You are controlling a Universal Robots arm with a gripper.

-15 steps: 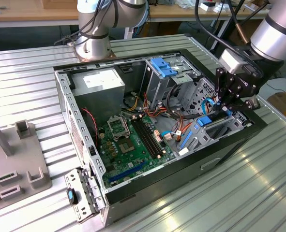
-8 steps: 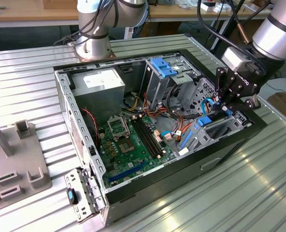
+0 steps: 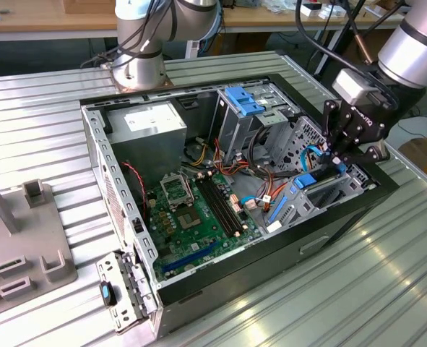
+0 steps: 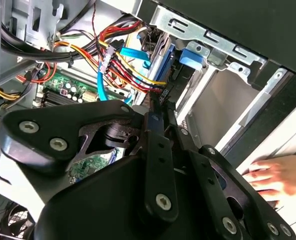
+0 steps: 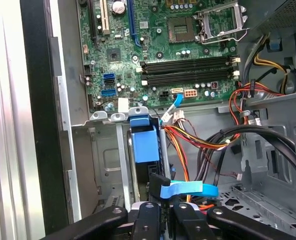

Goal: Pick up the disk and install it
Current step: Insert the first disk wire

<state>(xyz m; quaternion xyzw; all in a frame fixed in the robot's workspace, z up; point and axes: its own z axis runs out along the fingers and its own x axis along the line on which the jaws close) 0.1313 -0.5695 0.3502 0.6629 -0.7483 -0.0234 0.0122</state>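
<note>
Gripper at disk, upright in narrow bay; cables beside.

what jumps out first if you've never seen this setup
The open computer case, green motherboard bared, sits mid-table in the exterior view. At that view's right the gripper reaches into the drive bay, right over the disk with its blue rail. A person's hand lies beside the case.

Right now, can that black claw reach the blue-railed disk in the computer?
Likely yes: the gripper hangs right over the disk, standing on edge in its bay; the cables seem to run beside it.
</note>
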